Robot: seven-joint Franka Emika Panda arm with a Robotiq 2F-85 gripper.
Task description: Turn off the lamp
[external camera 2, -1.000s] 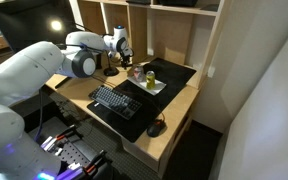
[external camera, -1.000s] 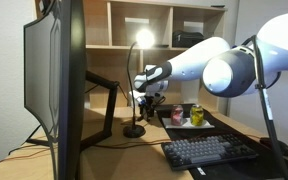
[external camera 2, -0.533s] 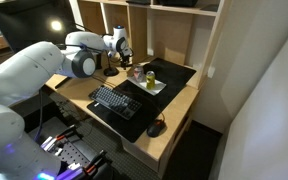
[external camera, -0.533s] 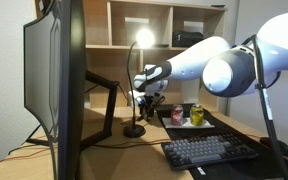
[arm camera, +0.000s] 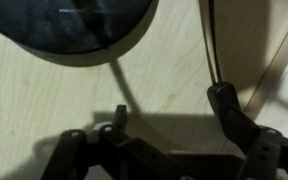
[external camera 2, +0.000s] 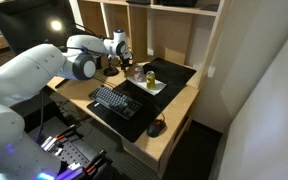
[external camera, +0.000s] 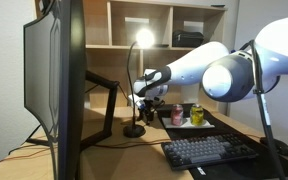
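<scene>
The lamp (external camera: 134, 131) stands on the wooden desk (external camera: 94, 150) in an exterior view, with its round base between the black monitor arm (external camera: 106, 95) and a tray with cans (external camera: 189, 116). Its thin stem curves up to the small head, which glows in front of the shelf (external camera: 159, 47). A big monitor (external camera: 54, 85) fills the near side of this view and hides part of the desk. The gripper (external camera: 148, 102) hangs just beside the stem, above the base and a little to the side. A keyboard (external camera: 209, 152) lies nearer the camera. Compared with half a second ago, the forearm has moved slightly toward the tray and a bit lower, and the head is lit as before.

In the exterior view from above, the gripper (external camera 2: 123, 60) points down at the back of the desk, near the tray (external camera 2: 150, 82). The keyboard (external camera 2: 114, 100) and a mouse (external camera 2: 156, 128) lie well apart from it. The lamp's dark round base can be made out here, just beside the gripper. The wrist has shifted only a little.

In the wrist view, the dark round lamp base (arm camera: 79, 25) lies at the top on pale wood, and a thin shadow (arm camera: 124, 85) runs from it. The gripper (arm camera: 169, 115) has its jaws wide apart, with bare wood between them. A thin dark line passes close to one finger (arm camera: 229, 110); I cannot tell if they touch.
</scene>
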